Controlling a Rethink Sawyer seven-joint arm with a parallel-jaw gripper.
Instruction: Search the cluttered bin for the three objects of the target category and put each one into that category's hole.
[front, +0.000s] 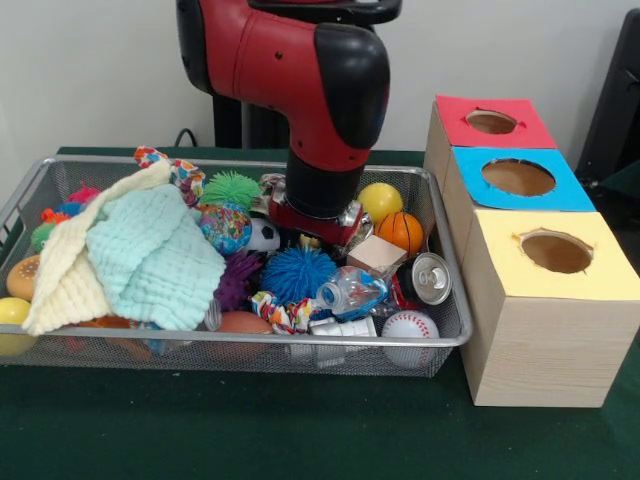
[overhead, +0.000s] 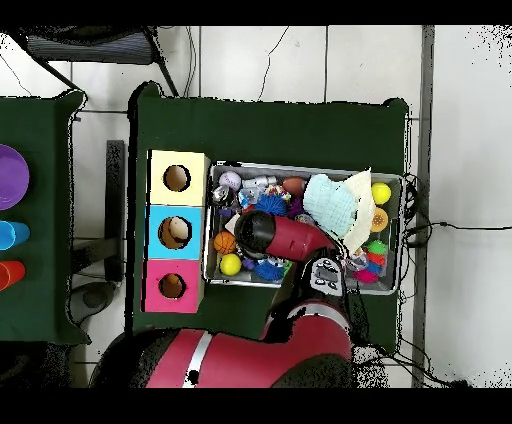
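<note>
The silver wire-mesh bin (front: 240, 345) lies on the green table, packed with toys; it also shows in the overhead view (overhead: 300, 168). My red and black arm reaches down into its middle. The gripper (front: 315, 228) is low among the clutter, between a soccer ball (front: 262, 235) and a wooden block (front: 376, 253); in the overhead view the arm covers it. I cannot pick out the small string-looped toys; a mint cloth (front: 150, 260) and a cream cloth (front: 60, 280) cover the bin's left half.
Three boxes with round holes stand right of the bin: red (front: 530, 130), blue (front: 570, 190), yellow (front: 600, 270). Near the gripper lie a blue spiky ball (front: 298, 272), a yellow ball (front: 380, 200), a basketball (front: 402, 230), a can (front: 430, 278) and a bottle (front: 350, 293).
</note>
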